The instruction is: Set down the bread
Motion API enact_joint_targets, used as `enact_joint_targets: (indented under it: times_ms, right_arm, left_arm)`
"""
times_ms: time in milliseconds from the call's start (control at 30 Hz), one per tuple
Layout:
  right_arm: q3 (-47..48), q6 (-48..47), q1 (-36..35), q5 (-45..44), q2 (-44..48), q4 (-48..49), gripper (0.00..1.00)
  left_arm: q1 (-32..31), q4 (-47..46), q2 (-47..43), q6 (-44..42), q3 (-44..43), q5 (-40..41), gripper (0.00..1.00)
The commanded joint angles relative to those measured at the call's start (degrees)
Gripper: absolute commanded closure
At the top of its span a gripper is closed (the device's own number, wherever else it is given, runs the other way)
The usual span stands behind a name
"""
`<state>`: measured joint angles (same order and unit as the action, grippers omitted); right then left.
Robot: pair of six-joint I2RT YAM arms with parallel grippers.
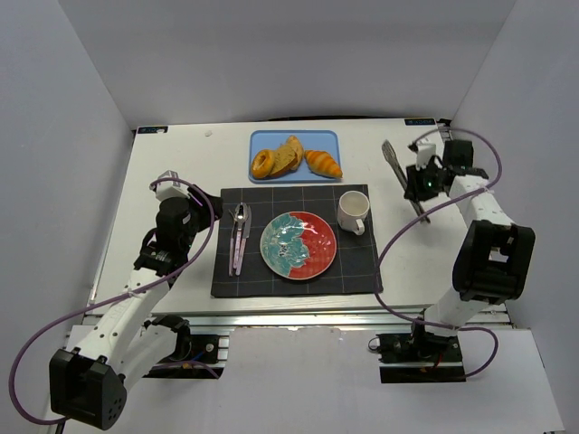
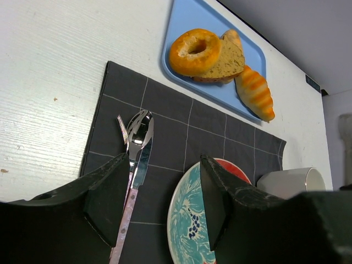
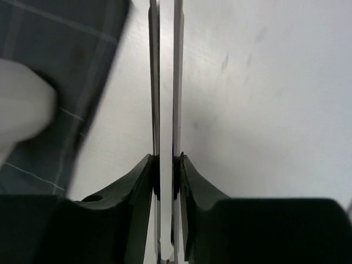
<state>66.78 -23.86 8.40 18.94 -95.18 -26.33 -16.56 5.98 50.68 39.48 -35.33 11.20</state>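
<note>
The bread slice, tan with a brown crust, lies on the blue tray at the back, partly under a donut; it also shows in the left wrist view. A second tan piece pokes out behind it, mostly hidden. My left gripper is open and empty, well above the placement mat's left part. My right gripper is shut on metal tongs at the back right, over bare table; the two tong arms run forward between my jaws.
A glazed donut and a croissant share the tray. On the dark placemat are a teal-and-red plate, a white mug and cutlery. White walls close in the table.
</note>
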Motion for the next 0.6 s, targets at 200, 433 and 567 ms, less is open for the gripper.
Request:
enact_joint_targets:
  times_ms: [200,433,567]
  right_arm:
    - [23.1,-21.1,-17.1,7.6,0.6,-8.8,0.53]
    - [31.4,-33.7,-28.6,-1.4,-6.2,-10.0,0.53]
    - [31.1,-42.0,-33.1,-7.2,-7.5,-8.0,0.53]
  left_arm:
    - [0.1,0.6,-2.2,-0.3,-0.9,0.3,0.36]
    - [0.1,2.0,-4.4,-0.3,-0.2,1.5,0.36]
    - [0.1,1.8,-4.4,0.0,0.2,1.8,0.36]
